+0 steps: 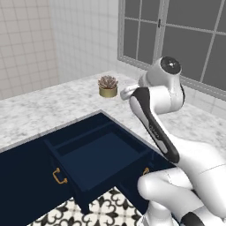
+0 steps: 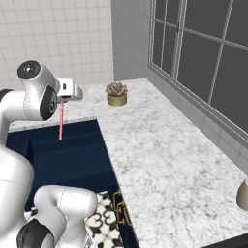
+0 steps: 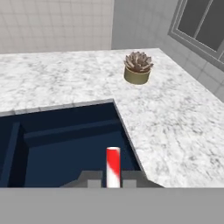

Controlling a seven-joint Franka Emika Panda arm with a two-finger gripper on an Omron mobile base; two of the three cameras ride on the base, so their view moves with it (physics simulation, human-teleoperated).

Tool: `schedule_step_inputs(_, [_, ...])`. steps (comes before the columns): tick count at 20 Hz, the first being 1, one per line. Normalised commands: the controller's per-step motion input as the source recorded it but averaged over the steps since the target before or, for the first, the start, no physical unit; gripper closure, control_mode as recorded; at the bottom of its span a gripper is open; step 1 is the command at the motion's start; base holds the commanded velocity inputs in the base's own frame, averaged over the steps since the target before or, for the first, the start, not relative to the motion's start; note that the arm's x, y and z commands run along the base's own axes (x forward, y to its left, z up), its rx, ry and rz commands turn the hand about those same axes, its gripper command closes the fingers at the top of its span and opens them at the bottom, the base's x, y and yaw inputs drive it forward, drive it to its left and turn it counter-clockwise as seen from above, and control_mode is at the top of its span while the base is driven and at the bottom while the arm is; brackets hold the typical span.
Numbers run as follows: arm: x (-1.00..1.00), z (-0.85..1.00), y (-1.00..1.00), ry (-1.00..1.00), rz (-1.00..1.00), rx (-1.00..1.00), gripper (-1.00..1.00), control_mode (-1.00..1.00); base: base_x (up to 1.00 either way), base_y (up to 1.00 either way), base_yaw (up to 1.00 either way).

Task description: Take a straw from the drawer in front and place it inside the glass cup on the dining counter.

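The pink-red straw (image 2: 60, 123) hangs upright from my gripper (image 2: 61, 102), which is shut on its top end above the open navy drawer (image 2: 58, 155). In the hand view the straw (image 3: 113, 164) rises red and white between my fingertips (image 3: 94, 181), with the gripper (image 3: 113, 183) over the drawer's dark inside (image 3: 65, 153). From the left base view the drawer (image 1: 101, 154) stands pulled out and looks bare, and the arm hides the fingers. The glass cup and the dining counter are out of view.
A potted succulent (image 1: 107, 86) (image 2: 116, 93) (image 3: 138, 68) stands on the marble worktop (image 2: 160, 155) that wraps around the drawer. A dark window (image 2: 203, 53) lines the right wall. A rounded grey-beige object (image 2: 243, 194) sits at the worktop's right edge. Patterned floor tiles (image 1: 106, 207) lie below.
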Motion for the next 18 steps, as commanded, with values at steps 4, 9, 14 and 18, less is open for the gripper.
schedule_step_inputs(4, [-0.17, -0.12, 0.00, -0.01, 0.00, 0.00, 1.00, 1.00, -0.22, 0.00, 0.00])
schedule_step_inputs(9, [0.00, 0.00, 0.00, 0.00, 0.00, 0.00, 1.00, 1.00, -1.00, 0.03, 0.06])
schedule_step_inputs(14, [0.00, 0.00, 0.00, 0.00, 0.00, 0.00, 1.00, 1.00, -0.90, 0.44, 0.68])
schedule_step_inputs(18, [0.00, 0.00, 0.00, 0.00, 0.00, 0.00, 1.00, 1.00, -0.60, 0.95, 0.73])
